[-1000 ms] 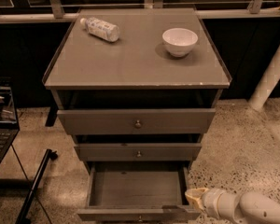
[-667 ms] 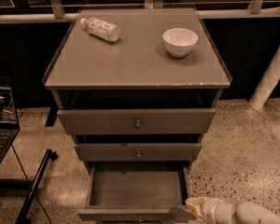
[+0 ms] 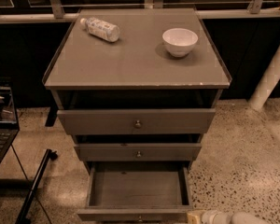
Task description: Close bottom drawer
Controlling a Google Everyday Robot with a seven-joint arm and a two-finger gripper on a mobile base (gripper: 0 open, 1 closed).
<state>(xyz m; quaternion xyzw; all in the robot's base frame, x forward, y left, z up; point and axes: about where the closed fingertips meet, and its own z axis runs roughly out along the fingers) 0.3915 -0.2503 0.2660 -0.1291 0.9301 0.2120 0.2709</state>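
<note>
The grey-brown cabinet [image 3: 135,64] has three drawers. The bottom drawer [image 3: 137,189] is pulled far out and its inside is bare. Its low front panel [image 3: 130,214] sits at the bottom edge of the view, with the small knob [image 3: 140,218] barely showing. My gripper [image 3: 194,217] is at the bottom edge, right beside the right end of that front panel. The white arm [image 3: 235,218] trails off to the right. The top drawer [image 3: 136,121] and the middle drawer [image 3: 137,151] each stand slightly out.
A plastic bottle [image 3: 101,29] lies on the cabinet top at the back left, and a white bowl [image 3: 179,41] stands at the back right. A laptop [image 3: 1,125] is at the left and a black rod [image 3: 33,188] leans below it. A white pole [image 3: 271,73] stands at the right on the speckled floor.
My gripper has moved down and a little left, from beside the drawer's right wall to the right end of its front panel. The drawer has not visibly moved.
</note>
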